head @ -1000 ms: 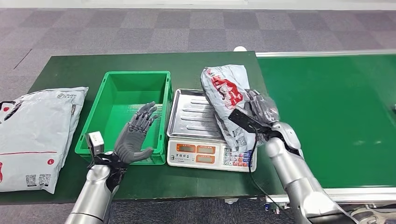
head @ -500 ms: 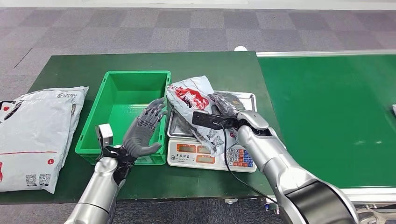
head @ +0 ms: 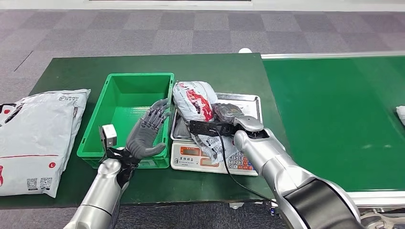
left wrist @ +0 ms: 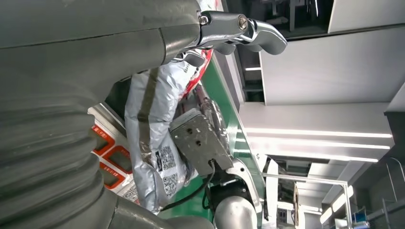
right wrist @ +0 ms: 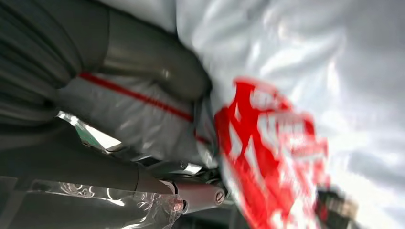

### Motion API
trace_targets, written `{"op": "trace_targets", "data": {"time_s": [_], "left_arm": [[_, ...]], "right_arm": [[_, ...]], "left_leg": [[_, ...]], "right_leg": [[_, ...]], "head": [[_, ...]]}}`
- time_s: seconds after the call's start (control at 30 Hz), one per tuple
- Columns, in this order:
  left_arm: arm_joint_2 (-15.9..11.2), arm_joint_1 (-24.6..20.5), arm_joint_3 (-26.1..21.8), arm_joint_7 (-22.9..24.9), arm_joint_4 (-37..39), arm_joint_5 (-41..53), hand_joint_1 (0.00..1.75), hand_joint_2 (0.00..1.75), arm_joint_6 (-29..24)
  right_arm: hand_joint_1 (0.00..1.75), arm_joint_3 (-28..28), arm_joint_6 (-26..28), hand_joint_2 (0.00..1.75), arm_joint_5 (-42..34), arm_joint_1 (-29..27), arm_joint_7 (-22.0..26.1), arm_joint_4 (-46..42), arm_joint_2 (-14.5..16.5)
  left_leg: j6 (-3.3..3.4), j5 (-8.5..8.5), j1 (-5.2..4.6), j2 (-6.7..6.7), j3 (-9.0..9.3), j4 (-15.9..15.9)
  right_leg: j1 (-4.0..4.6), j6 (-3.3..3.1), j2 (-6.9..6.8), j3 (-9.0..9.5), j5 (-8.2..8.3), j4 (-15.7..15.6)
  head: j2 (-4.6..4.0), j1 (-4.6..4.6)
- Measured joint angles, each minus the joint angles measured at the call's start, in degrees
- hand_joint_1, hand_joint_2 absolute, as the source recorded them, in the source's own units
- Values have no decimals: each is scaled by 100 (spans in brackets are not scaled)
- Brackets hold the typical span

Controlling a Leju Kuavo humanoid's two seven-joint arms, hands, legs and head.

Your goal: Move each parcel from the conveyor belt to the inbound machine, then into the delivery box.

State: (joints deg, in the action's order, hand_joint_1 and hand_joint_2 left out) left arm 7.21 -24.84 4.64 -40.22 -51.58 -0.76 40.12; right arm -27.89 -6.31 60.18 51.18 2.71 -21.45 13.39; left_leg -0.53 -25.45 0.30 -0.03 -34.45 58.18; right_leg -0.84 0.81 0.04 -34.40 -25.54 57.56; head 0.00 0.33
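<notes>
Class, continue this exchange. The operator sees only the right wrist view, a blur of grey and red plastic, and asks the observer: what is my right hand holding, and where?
Observer: Your right hand is letting go of a grey parcel with red print over the steel tray of the scale.
Operator: Where is my left hand?
Observer: The left hand is raised by the near right corner of the green box, fingers apart, holding nothing.
Operator: Anything waiting on the belt?
Observer: A second parcel lies on the conveyor belt, at the head view's right edge.

Head looks down; wrist cameras crowd the parcel (head: 193, 100).
</notes>
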Motion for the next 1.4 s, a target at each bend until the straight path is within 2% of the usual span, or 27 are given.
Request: {"op": "trace_targets", "data": {"time_s": [0.07,0.2,0.3,0.37,0.47,0.67,0.73,0.83,0.93,1.13,1.3,1.4], "left_arm": [[-32,74,-2,0,-51,-17,0,175,-28],[-122,273,-21,0,-237,-33,0,175,-59],[-187,428,-86,-1,-402,-32,0,175,-74],[-228,528,-152,-2,-505,-31,0,175,-82],[-273,607,-210,-2,-604,-31,0,175,-85],[-294,663,-271,-2,-701,-28,0,175,-99],[-297,678,-290,-2,-718,-23,0,175,-127],[-313,701,-300,-2,-737,78,0,175,-255],[-345,705,-298,-2,-712,244,0,175,-548],[-368,578,-275,-3,-430,499,0,175,-1278],[-39,52,-116,2,143,1185,0,175,-2739],[175,-220,99,-1,377,1444,0,175,-3069]], "right_arm": [[0,16,250,175,-260,-25,198,-26,-16],[0,197,558,175,-1137,-282,1260,-411,-173],[0,391,709,175,-1708,-709,1857,-1139,-421],[0,530,731,175,-2070,-1071,2086,-1763,-620],[0,672,731,175,-2268,-1421,2193,-2368,-817],[0,778,817,175,-2302,-1777,2242,-3038,-1007],[0,813,1127,175,-2231,-1958,2242,-3333,-1092],[0,926,2016,175,-1940,-2317,2232,-3886,-1250],[0,1104,2557,175,-1985,-2693,2383,-4390,-1375],[0,1424,2799,175,-2450,-3137,2713,-5043,-1423],[0,1571,2786,175,-2777,-3304,2852,-5477,-1380],[0,1576,2760,175,-2758,-3322,2857,-5589,-1321]], "left_leg": [[-1,1,0,0,0,0],[-1,1,-1,-2,-3,1],[0,0,-1,-15,-9,2],[0,-2,-1,-23,-16,2],[1,-7,-1,-21,-22,1],[0,-8,-1,-17,-20,2],[0,-7,-1,-18,-20,2],[1,-8,-1,-21,-23,2],[3,-12,-2,-19,-25,2],[2,-14,-4,-8,-23,2],[3,-7,-4,-17,-24,3],[5,-6,-7,-12,-23,3]], "right_leg": [[0,-1,-1,0,2,0],[-1,-3,-1,-3,4,0],[0,-2,-13,-4,0,-2],[-1,-2,-20,-6,-4,-2],[-1,-2,-17,-14,-5,-2],[0,-2,-12,-17,-5,-2],[0,-2,-14,-17,-5,-2],[-1,-2,-19,-17,-6,-2],[-2,-1,-17,-18,-8,-3],[-3,0,-8,-26,-7,-4],[-3,1,-18,-19,-2,-3],[-6,3,-14,-17,1,-3]], "head": [[0,1],[0,0],[0,1],[0,1],[0,2],[0,0],[0,0],[0,0],[0,1],[0,0],[0,1],[0,1]]}}
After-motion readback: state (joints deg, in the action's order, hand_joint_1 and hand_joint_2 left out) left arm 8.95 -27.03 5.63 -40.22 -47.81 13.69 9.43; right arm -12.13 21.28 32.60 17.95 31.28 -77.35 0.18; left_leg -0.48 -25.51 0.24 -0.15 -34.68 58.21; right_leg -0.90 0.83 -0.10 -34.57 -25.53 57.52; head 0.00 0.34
